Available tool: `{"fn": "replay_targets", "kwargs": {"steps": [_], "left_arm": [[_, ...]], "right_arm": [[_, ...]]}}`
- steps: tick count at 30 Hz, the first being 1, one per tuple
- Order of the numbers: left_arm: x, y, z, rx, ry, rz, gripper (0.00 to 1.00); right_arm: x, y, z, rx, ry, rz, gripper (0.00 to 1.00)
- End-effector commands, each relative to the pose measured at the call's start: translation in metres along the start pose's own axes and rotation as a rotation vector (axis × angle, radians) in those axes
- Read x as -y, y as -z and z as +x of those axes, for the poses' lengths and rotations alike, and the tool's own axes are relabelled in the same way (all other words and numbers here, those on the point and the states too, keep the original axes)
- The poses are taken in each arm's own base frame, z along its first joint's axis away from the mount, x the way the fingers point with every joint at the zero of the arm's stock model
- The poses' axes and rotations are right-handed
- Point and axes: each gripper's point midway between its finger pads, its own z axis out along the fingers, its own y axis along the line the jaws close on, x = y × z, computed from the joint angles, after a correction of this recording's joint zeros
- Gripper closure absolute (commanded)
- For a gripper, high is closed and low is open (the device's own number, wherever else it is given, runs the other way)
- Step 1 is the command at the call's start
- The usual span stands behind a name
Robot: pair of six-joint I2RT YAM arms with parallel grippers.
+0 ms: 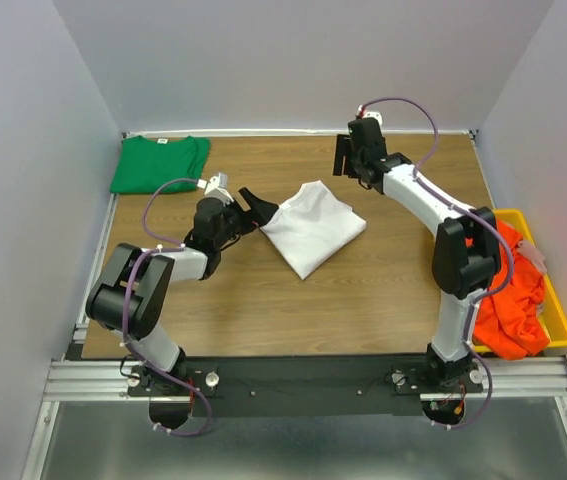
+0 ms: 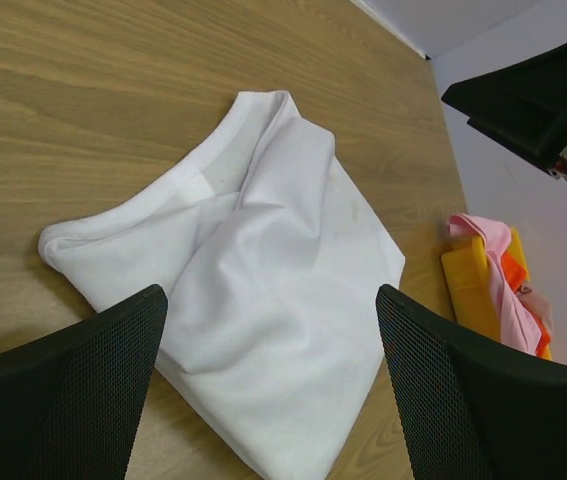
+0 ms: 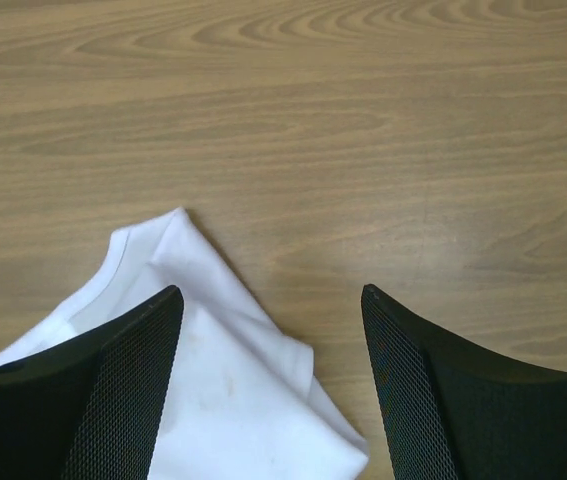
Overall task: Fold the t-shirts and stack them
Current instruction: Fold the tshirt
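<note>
A white t-shirt (image 1: 313, 227) lies loosely folded in the middle of the wooden table. My left gripper (image 1: 261, 207) is open and empty at the shirt's left edge. In the left wrist view the shirt (image 2: 263, 290) lies between and ahead of the gripper's spread fingers (image 2: 83, 390). My right gripper (image 1: 346, 157) is open and empty, raised over the back of the table beyond the shirt. In the right wrist view it looks down on a corner of the shirt (image 3: 223, 400). A green t-shirt (image 1: 159, 162) lies folded at the back left.
A yellow bin (image 1: 555, 318) at the right edge holds an orange-red t-shirt (image 1: 503, 300) and a pink one (image 1: 533, 255). The bin (image 2: 468, 290) and the pink one (image 2: 498, 265) also show in the left wrist view. Grey walls close in the table.
</note>
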Motion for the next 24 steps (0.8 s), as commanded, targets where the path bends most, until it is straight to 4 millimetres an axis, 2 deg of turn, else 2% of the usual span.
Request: {"fn": "replay_targets", "kwargs": {"steps": [1,2,5,6,9,10,14,17,24], "left_arm": [[-0.007,0.009,0.011,-0.001,-0.057,-0.068,0.07],[-0.01,0.013,0.025,-0.031,-0.054,-0.073,0.09],[-0.013,0.021,0.048,-0.074,-0.047,-0.087,0.1],[-0.008,0.022,0.056,-0.089,-0.043,-0.078,0.11],[-0.005,0.027,0.072,-0.115,-0.04,-0.078,0.13],[-0.006,0.029,0.077,-0.121,-0.03,-0.086,0.13],[-0.006,0.03,0.09,-0.148,-0.013,-0.094,0.2],[-0.008,0.029,0.099,-0.168,-0.001,-0.106,0.2],[-0.026,0.022,0.108,-0.189,0.027,-0.188,0.2]], "right_arm": [[-0.016,0.027,0.007,0.003,0.026,-0.141,0.23],[-0.021,0.032,0.019,-0.02,0.029,-0.188,0.24],[-0.029,0.04,0.038,-0.053,0.024,-0.265,0.3],[-0.033,0.044,0.05,-0.071,0.022,-0.309,0.32],[-0.042,0.049,0.063,-0.088,0.019,-0.383,0.38],[-0.041,0.049,0.073,-0.106,0.021,-0.39,0.42],[-0.051,0.048,0.093,-0.14,0.021,-0.464,0.48],[-0.051,0.041,0.108,-0.173,0.019,-0.467,0.5],[-0.051,0.031,0.121,-0.201,0.018,-0.461,0.5]]}}
